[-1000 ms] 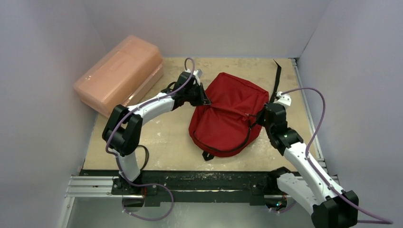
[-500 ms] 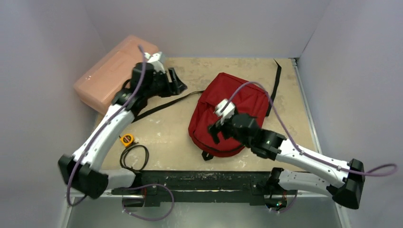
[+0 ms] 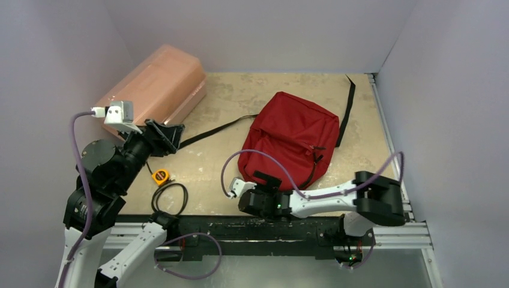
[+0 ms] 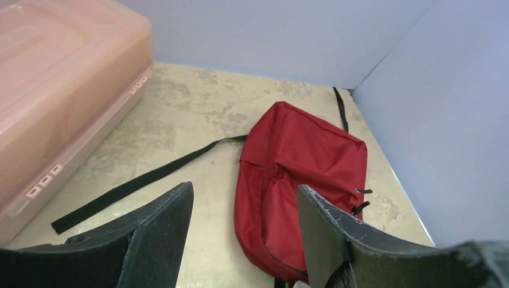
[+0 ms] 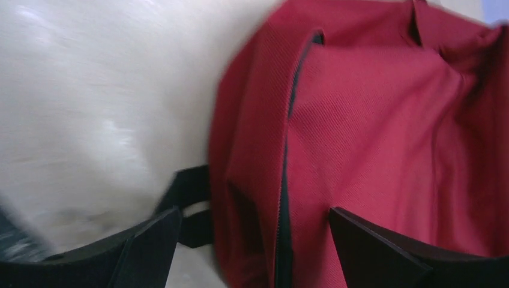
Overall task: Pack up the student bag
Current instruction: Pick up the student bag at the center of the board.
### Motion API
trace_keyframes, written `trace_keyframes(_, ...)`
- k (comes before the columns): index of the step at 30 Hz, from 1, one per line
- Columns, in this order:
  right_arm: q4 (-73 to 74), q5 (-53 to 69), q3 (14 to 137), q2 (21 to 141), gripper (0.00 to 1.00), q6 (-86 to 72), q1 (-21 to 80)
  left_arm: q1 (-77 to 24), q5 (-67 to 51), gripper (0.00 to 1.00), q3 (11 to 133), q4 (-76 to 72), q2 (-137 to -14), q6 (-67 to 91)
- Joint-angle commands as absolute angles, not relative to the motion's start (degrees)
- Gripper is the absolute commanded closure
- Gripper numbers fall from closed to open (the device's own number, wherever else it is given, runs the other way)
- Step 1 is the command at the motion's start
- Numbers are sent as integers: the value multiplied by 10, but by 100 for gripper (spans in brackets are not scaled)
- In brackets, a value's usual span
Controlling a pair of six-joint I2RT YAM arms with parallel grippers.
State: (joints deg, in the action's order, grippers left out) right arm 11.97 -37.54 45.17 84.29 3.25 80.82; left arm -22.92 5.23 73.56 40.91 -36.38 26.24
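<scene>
The student bag [image 3: 291, 144] lies flat on the table, dark red with black zippers, and nothing grips it. My left gripper [image 3: 165, 137] hangs high at the left, well away from it, jaws open and empty. In the left wrist view the left gripper [image 4: 245, 187] frames the bag [image 4: 300, 180] from a distance. My right gripper [image 3: 266, 180] sits low at the bag's near end, open. In the right wrist view the right gripper [image 5: 254, 210] straddles the bag's fabric [image 5: 384, 120] close up, without closing on it; a black zipper line [image 5: 288, 150] and black loop [image 5: 192, 192] show.
A pink translucent box [image 3: 153, 87] stands at the back left, against the wall. One black strap [image 3: 213, 129] trails left from the bag, another [image 3: 347, 111] runs toward the back right corner. A yellow tape measure [image 3: 159, 176] and a black cable coil [image 3: 168, 198] lie front left.
Both grippers let go of the bag and opened. The left arm swung left and rose. The right arm swept from the bag's right side down to its near end.
</scene>
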Motion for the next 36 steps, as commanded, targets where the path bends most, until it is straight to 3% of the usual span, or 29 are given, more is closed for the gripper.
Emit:
trace_keyframes(1,152,-666,509,944,6,-68,812,-228,66,37,720,447,-373,247)
trace_keyframes(3,215,-738,550,986,12,-146,812,-228,52,37,715,447,-376,249)
trace_keyframes(4,253,-764,570,998,18,-197,813,-227,44,37,713,446,-377,250)
trace_keyframes(5,293,-781,587,999,31,-236,813,-228,39,37,711,446,-379,251)
trace_keyframes(8,338,-820,625,966,99,-270,809,-228,33,37,707,444,-380,254)
trace_keyframes(11,323,-786,672,906,100,-201,769,-228,32,38,702,437,-377,257)
trace_keyframes(13,217,-670,687,847,100,-72,726,-228,29,38,698,428,-374,261)
trace_keyframes(16,215,-573,769,784,100,-33,636,-228,15,38,692,420,-373,266)
trace_keyframes(19,132,-558,835,765,100,97,567,-228,3,39,683,417,-379,276)
trace_keyframes(28,84,-436,1186,908,100,238,379,-228,-100,41,655,377,-403,329)
trace_keyframes(32,88,-410,1364,1005,100,306,353,-228,-116,41,646,368,-411,338)
trace_keyframes(36,99,-392,1464,1061,100,334,343,-228,-117,41,655,371,-419,335)
